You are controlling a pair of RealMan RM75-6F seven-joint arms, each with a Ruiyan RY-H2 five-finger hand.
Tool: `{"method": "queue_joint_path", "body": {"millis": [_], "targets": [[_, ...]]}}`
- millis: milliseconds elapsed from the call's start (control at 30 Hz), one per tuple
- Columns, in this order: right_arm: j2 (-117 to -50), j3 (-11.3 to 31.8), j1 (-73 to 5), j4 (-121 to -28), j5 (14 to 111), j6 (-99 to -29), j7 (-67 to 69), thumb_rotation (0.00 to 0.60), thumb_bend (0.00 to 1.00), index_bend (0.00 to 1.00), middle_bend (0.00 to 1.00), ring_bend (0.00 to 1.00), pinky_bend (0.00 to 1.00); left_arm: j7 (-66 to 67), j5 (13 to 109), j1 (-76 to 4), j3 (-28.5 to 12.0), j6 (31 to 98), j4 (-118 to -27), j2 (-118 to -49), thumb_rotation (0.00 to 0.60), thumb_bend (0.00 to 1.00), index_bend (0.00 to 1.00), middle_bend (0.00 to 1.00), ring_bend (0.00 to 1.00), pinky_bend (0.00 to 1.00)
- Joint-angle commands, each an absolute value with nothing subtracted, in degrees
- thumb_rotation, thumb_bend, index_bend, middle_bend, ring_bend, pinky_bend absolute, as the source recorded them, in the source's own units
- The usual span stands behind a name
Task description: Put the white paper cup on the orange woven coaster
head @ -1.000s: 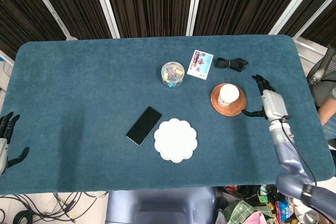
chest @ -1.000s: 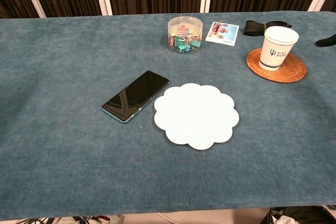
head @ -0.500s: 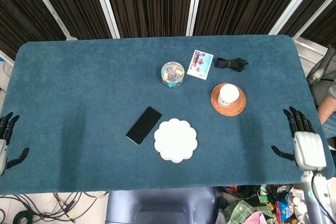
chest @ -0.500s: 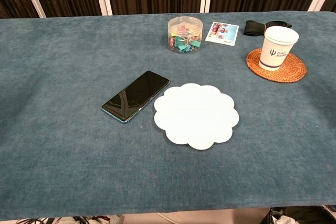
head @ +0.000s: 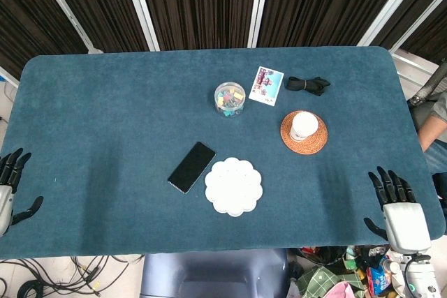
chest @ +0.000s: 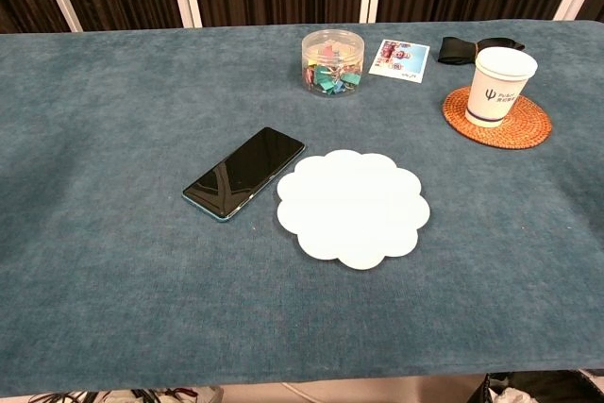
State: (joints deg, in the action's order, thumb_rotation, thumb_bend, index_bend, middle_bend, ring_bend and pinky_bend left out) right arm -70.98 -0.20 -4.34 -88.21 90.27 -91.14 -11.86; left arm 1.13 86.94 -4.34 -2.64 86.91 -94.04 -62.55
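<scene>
The white paper cup (head: 304,125) (chest: 499,88) stands upright on the orange woven coaster (head: 316,141) (chest: 528,128) at the right side of the table. My right hand (head: 400,211) hovers at the table's near right corner, fingers spread, holding nothing, well away from the cup. At the near left edge my left hand (head: 8,190) is spread and empty too. Neither hand shows in the chest view.
A black phone (head: 191,167) and a white scalloped plate (head: 233,186) lie mid-table. Behind them are a clear tub of coloured clips (head: 229,99), a photo card (head: 266,85) and a black strap (head: 308,85). A person's arm (head: 434,116) shows at the right edge.
My right hand has drawn back from beside the coaster to the near right corner of the table. The cup stays on the coaster. The left hand has barely moved.
</scene>
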Motion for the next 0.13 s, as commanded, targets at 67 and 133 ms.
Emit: {"method": "queue_joint_path", "body": {"millis": [67, 133], "targets": [[-71.55, 0.16, -4.59, -87.92, 90.49, -90.82, -11.42, 0.6, 0.06, 0.02, 0.01, 0.03, 0.12, 0.82, 87.75, -4.47, -2.43, 87.2, -93.56, -62.83, 0.6, 0.28, 0.0, 0.0, 0.0, 0.0], [-71.68, 0.32, -4.45, -87.89, 90.47, -90.96, -11.36, 0.6, 0.06, 0.02, 0.01, 0.03, 0.12, 0.88, 87.98, -4.46, -2.4, 87.36, -93.38, -62.92, 0.6, 0.28, 0.0, 0.0, 0.0, 0.0]]}}
